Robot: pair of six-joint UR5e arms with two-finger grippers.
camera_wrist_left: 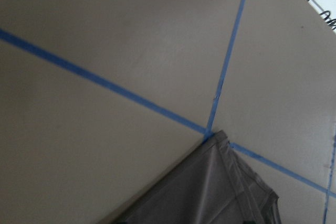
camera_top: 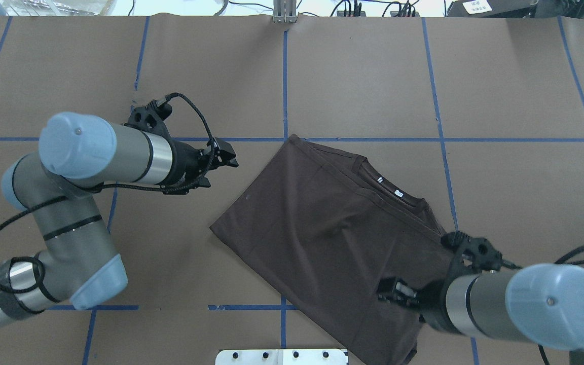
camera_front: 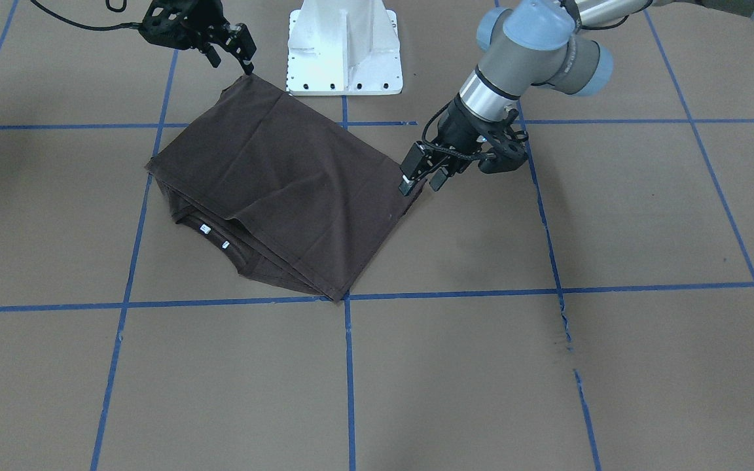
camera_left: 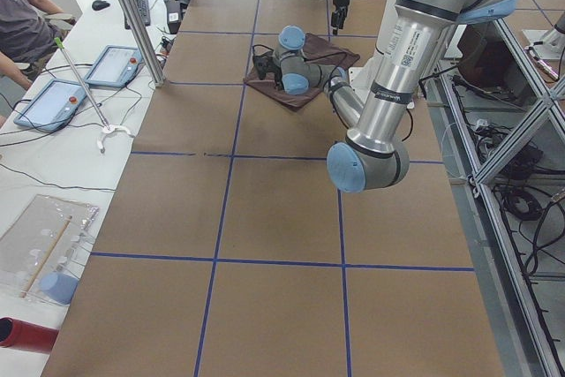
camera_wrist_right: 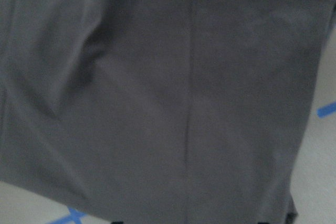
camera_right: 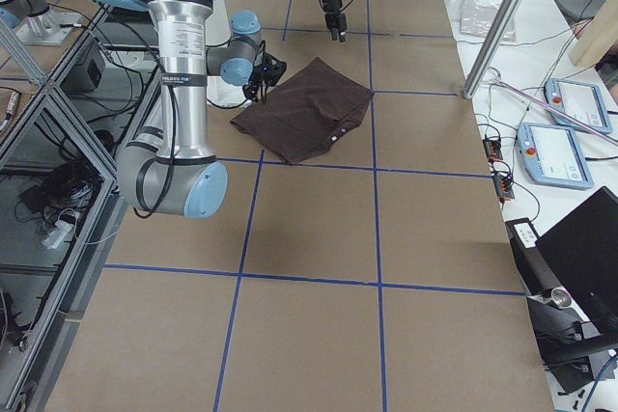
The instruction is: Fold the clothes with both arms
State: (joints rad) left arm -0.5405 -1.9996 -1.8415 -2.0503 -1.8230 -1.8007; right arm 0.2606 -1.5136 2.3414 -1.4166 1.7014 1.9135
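While T-shirt (camera_front: pixel 285 183) lies folded, my left gripper (camera_front: pixel 421 185) and right gripper (camera_front: pixel 232 60) hover spread wide, holding nothing; next, I reckon: regrasp corners, second fold.

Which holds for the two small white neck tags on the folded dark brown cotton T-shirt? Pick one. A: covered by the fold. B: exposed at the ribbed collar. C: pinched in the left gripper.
B: the white neck tags lie uncovered inside the ribbed collar of the dark brown T-shirt.
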